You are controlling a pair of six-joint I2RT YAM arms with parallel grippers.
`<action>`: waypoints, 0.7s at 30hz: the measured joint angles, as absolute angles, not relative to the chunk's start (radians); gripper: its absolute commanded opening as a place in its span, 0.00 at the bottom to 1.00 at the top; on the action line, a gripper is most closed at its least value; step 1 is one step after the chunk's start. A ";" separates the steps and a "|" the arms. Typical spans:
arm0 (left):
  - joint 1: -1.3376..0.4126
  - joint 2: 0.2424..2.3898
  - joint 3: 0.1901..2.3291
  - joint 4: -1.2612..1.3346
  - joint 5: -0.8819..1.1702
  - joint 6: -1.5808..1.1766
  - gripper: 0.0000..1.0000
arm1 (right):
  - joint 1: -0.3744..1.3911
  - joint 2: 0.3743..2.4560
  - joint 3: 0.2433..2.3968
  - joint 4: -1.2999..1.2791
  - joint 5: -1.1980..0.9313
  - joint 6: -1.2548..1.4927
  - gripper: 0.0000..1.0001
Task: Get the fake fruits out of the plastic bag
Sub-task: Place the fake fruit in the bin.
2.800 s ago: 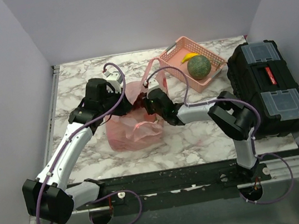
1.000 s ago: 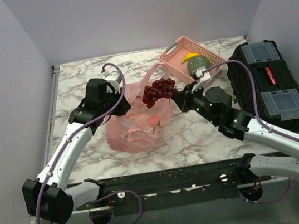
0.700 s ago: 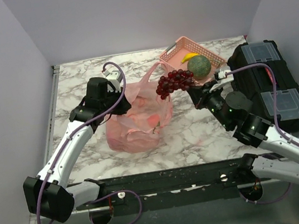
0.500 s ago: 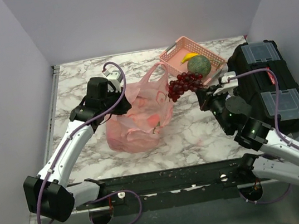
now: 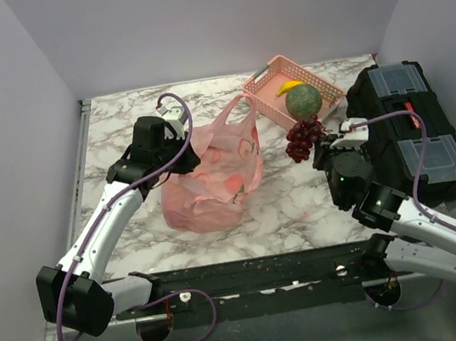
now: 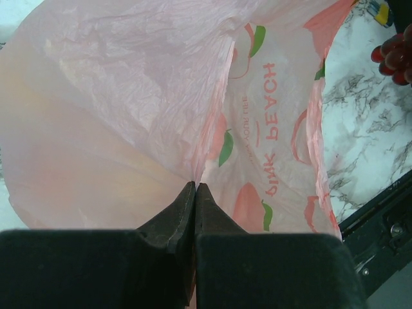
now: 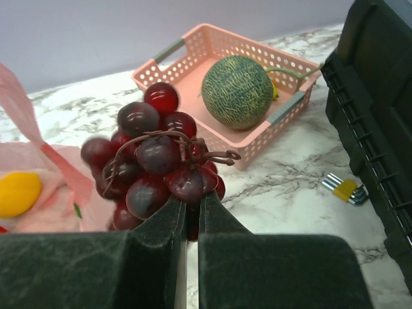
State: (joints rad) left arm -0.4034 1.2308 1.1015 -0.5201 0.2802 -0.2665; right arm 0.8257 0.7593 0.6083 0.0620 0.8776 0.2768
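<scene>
Right gripper [image 7: 192, 215], low centre of its wrist view, is pinched narrow on the stem of the grape bunch [image 7: 154, 164]. The bunch hangs clear of the worktop [image 5: 117, 118], right of centre in the top view, between the plastic bag [image 5: 212, 177] and the black toolbox [image 5: 411, 134]. Just past the grapes, toward the upper right, sits the pink lattice basket [image 5: 268, 74], holding the melon [image 5: 303, 101] and banana [image 5: 288, 86]. A small yellow-handled tool [image 7: 344, 188] lies on the marble beside the toolbox, whose wall crowds the right edge. Left gripper [image 6: 194, 193], jaws together, clamps a fold of the bag on its upper left side. The bag stands bunched mid-frame, a yellow fruit [image 7: 18, 192] showing in it at the right wrist view's left edge. Open marble lies below the bag and at the upper left. Plain lilac walls close in three sides.
</scene>
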 measured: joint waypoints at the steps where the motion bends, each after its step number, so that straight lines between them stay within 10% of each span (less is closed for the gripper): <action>1: -0.403 1.231 1.102 -0.521 0.280 -0.266 0.00 | 0.826 0.778 0.607 0.062 0.890 0.282 0.01; 21: -0.403 1.231 1.102 -0.522 0.272 -0.267 0.00 | 0.585 1.431 1.045 0.179 0.713 0.301 0.01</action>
State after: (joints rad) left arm -0.4034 1.2312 1.1015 -0.5224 0.2718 -0.2668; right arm 0.5850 1.4315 1.0447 0.1795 0.7128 0.3012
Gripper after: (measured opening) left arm 0.003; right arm 0.056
